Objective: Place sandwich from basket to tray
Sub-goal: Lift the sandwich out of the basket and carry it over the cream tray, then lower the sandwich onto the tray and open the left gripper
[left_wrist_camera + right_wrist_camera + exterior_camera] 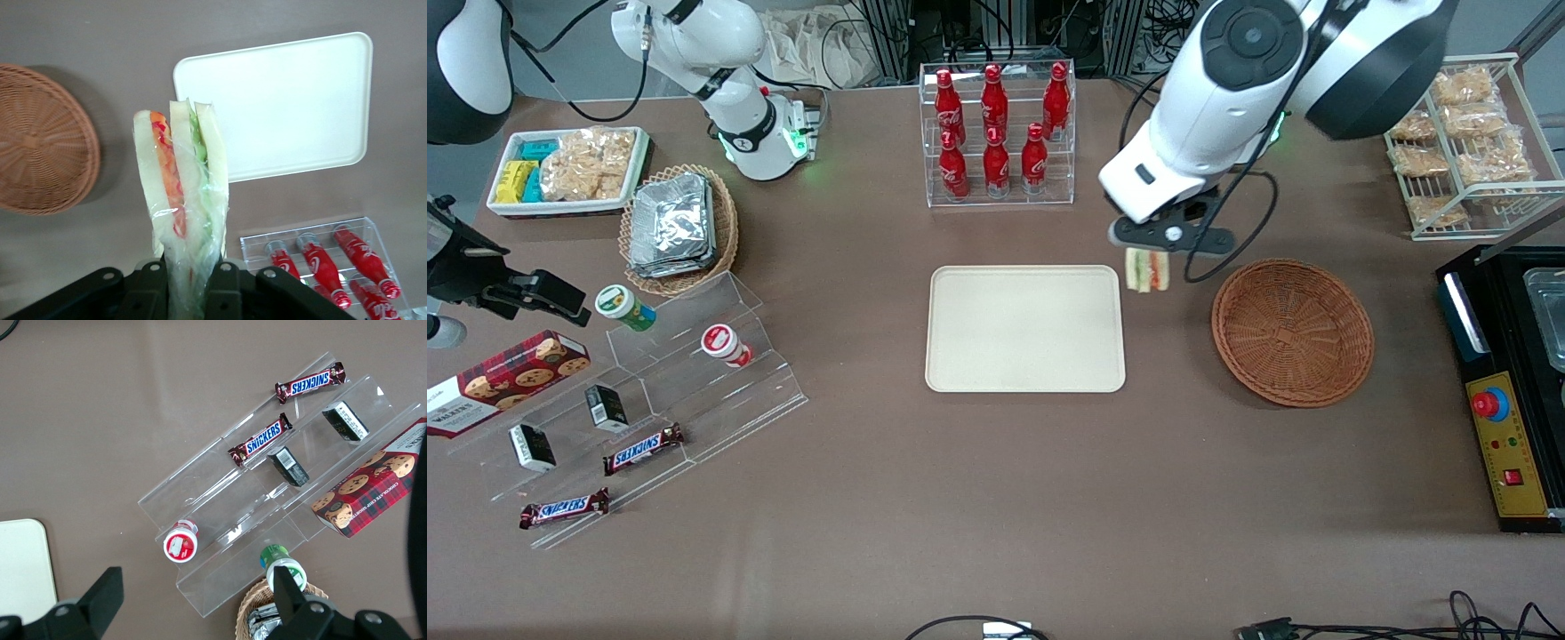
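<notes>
The sandwich (1146, 269), a wrapped wedge of white bread with green and orange filling, hangs in the air between the basket and the tray, just beside the tray's corner. My gripper (1149, 258) is shut on it from above; in the left wrist view the black fingers (150, 290) pinch the sandwich (181, 200) at its wrapped base. The reddish-brown wicker basket (1292, 331) (41, 143) holds nothing that shows. The cream tray (1024, 328) (287, 103) lies flat with a bare surface.
A clear rack of red cola bottles (996, 133) (333, 260) stands farther from the front camera than the tray. A wire shelf of snack bags (1467, 133) and a black control box (1507, 391) sit at the working arm's end. A tan basket of foil packets (678, 228) and clear snack steps (649, 391) lie toward the parked arm's end.
</notes>
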